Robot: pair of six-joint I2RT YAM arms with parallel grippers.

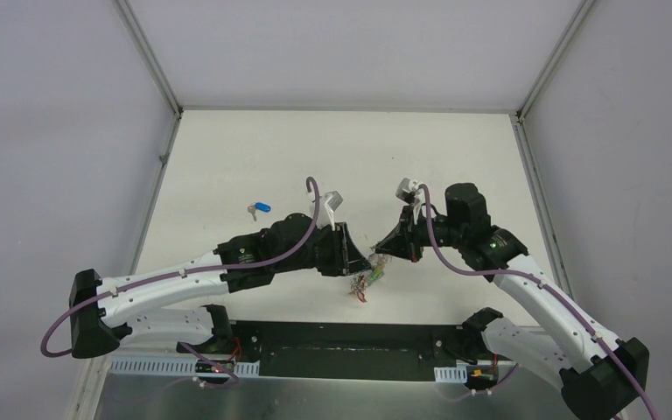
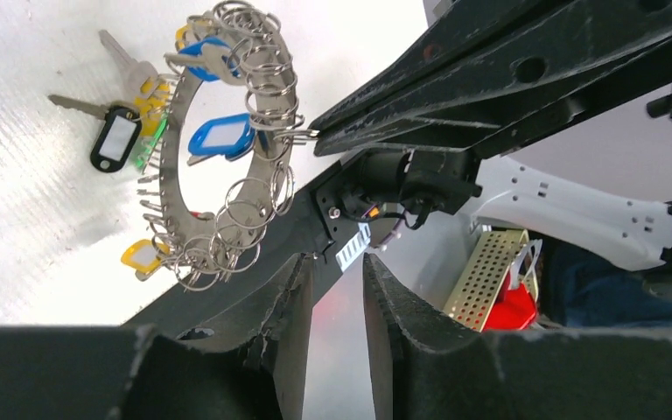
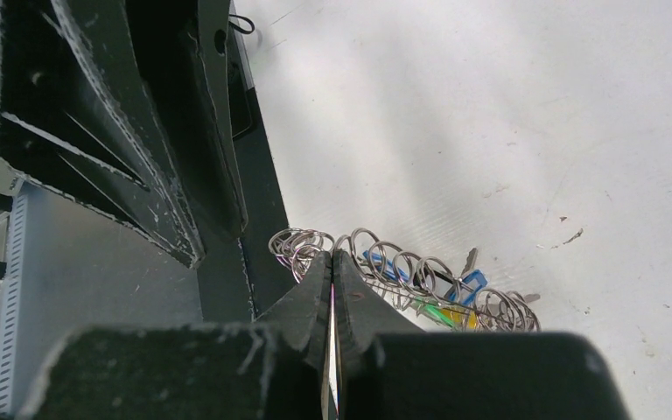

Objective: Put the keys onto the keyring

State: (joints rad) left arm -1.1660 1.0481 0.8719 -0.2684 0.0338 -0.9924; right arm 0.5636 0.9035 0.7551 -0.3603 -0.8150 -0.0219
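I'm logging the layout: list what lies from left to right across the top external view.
In order: blue-tagged key → left claw → right claw. The keyring hangs just below where the two claws meet, so it is left out of the order.

Two arms reach in from the near edge of the table (image 1: 227, 157), and their grippers meet nose to nose a little nearer than its middle. The left gripper (image 1: 366, 261) comes in from the left and the right gripper (image 1: 381, 252) from the right, tips just beside each other. The keyring (image 1: 369, 280) hangs below that meeting point, slightly toward the near edge, with one loop caught in the right gripper's tip. It sits just ahead of the left gripper's fingers (image 2: 289, 297), not between them. Its keys (image 2: 118, 131) dangle below the two grippers' tips. One loose key (image 1: 259, 209) lies on the table farther left and farther back, well apart from the keyring.
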